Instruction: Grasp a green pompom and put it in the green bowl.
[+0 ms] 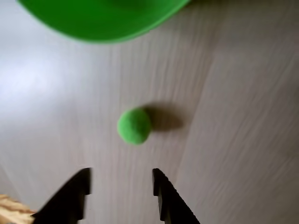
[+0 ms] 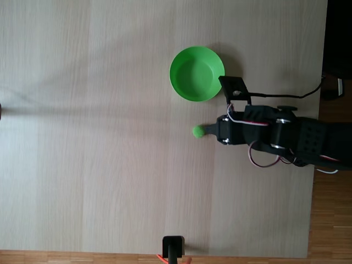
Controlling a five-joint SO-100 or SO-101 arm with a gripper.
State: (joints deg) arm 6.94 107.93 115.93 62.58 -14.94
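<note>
In the fixed view, which looks straight down, the pale wooden table (image 2: 99, 137) lies bare along its left half; right of the middle, toward the top, stands the green bowl (image 2: 197, 73), upright with its hollow showing; just below it, apart from its rim, the green pompom (image 2: 198, 131) rests on the wood; immediately right of the pompom the black arm (image 2: 275, 135) stretches in from the right edge, its front end close against the ball, with red and white wires looping beneath it; at the bottom edge a small black mount (image 2: 173, 246) stands alone. In the wrist view the bowl's rim (image 1: 100, 18) curves across the top left; the pompom (image 1: 134, 125) sits on the table near the centre, throwing a shadow to its right; below it the gripper (image 1: 121, 179) points up with its two dark fingers (image 1: 77, 186) partly open, the ball lying ahead of the gap and touching neither finger.
</note>
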